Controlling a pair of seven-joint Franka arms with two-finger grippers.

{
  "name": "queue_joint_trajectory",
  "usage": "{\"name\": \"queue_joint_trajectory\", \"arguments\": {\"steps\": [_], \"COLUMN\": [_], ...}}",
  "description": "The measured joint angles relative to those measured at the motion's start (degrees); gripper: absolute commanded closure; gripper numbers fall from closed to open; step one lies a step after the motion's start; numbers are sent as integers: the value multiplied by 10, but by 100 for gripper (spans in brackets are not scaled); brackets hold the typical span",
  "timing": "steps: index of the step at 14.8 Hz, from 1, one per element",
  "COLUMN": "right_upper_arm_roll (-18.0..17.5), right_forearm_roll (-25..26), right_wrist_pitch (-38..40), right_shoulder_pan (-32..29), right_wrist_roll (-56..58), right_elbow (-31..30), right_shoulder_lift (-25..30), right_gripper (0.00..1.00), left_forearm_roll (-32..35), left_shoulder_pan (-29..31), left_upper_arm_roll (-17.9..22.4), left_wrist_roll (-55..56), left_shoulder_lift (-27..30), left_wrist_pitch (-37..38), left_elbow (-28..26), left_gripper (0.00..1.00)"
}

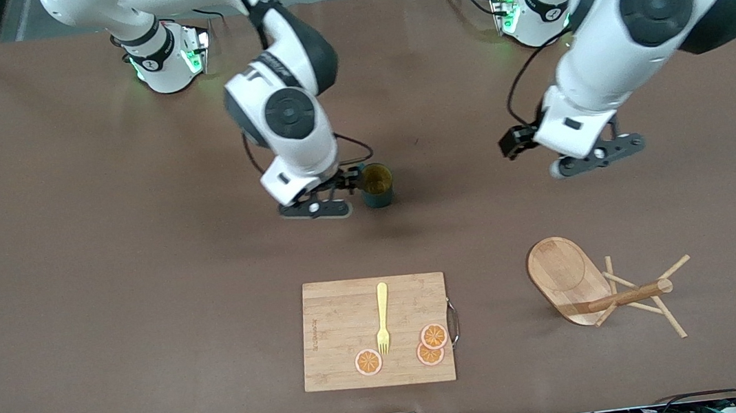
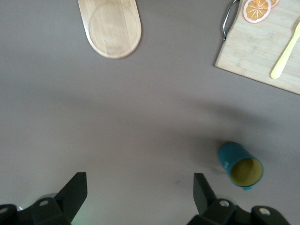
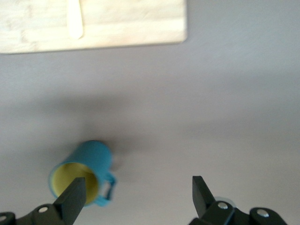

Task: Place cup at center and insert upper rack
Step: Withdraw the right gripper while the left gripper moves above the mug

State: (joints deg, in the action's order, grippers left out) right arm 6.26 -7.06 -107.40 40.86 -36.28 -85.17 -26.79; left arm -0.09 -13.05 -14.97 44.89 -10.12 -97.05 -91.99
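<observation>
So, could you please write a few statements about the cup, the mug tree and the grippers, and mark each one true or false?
1. The cup stands upright on the table. True.
2. The right gripper is shut on the cup. False: its jaws are open, the cup beside them.
3. The upper rack stands upright. False: it lies on its side.
4. A fork lies on the cutting board. True.
5. The left gripper holds the rack. False: it is open, empty, over bare table.
</observation>
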Motion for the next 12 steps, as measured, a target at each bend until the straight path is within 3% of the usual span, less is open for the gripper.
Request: {"name": "queue_joint_trajectory", "arguments": {"steps": [6, 12], "right_upper_arm_roll": [3, 4], "right_forearm_roll": [2, 53], "right_wrist_pitch": [115, 153], "right_shoulder_pan": [-168, -318], "right_wrist_roll": [262, 397], "right_elbow": [0, 0], "right_shoulder_lift": [79, 108], "right_gripper": [0, 0], "left_forearm_roll": [59, 201], "left_shoulder_pan": [-159, -301], "left_upper_arm_roll": [-3, -3], "left_wrist_roll": [345, 644], "left_shoulder_lift": [-49, -141], "left_wrist_pitch": [-45, -106], "left_elbow": [-2, -4], "left_gripper": [0, 2]}}
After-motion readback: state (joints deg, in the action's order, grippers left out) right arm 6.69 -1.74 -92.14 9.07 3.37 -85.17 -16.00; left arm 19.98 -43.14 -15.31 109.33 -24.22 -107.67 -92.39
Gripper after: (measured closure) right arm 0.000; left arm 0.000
